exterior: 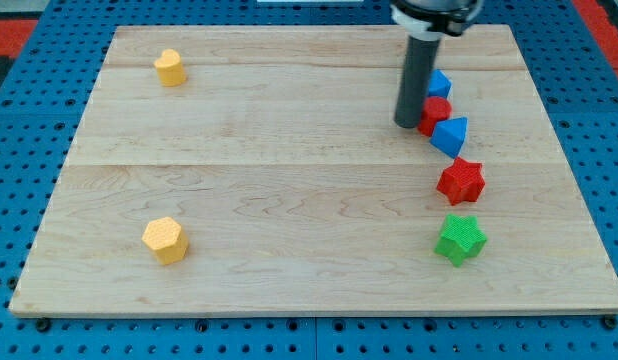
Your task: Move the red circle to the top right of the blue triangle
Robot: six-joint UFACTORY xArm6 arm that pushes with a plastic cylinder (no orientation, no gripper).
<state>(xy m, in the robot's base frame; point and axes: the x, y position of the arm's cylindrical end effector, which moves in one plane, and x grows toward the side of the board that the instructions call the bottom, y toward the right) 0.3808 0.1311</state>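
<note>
The red circle (435,114) lies at the view's upper right, touching the upper left of the blue triangle (451,135). A second blue block (439,84) sits just above the red circle, partly hidden by the rod. My tip (407,123) rests on the board directly left of the red circle, touching or nearly touching its left side.
A red star (461,181) lies below the blue triangle and a green star (460,239) below that. A yellow block (170,67) sits at the upper left and a yellow hexagon (165,240) at the lower left. The wooden board (289,200) ends close to the right of the blocks.
</note>
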